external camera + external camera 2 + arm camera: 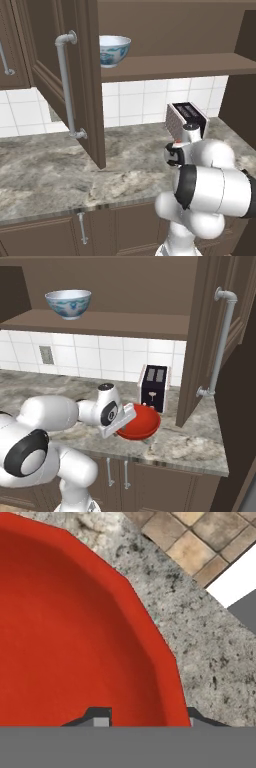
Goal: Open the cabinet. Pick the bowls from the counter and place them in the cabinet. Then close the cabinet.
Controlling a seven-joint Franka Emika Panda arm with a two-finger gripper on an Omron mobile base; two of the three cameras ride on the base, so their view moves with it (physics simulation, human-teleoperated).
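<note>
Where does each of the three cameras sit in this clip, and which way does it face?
Left base view: behind the arm's left, looking forward over the counter at the open cabinet; white arm at lower right.
Right base view: behind the arm's right, same direction; arm at lower left, gripper at the red bowl.
Hand view: looks down along the fingers into the red bowl, fingertips straddling its rim.
Both base views share the patterned bowl and toaster.

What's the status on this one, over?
Gripper astride the red bowl rim, one finger each side. White bowl on cabinet shelf, doors open. Toaster close behind red bowl.
</note>
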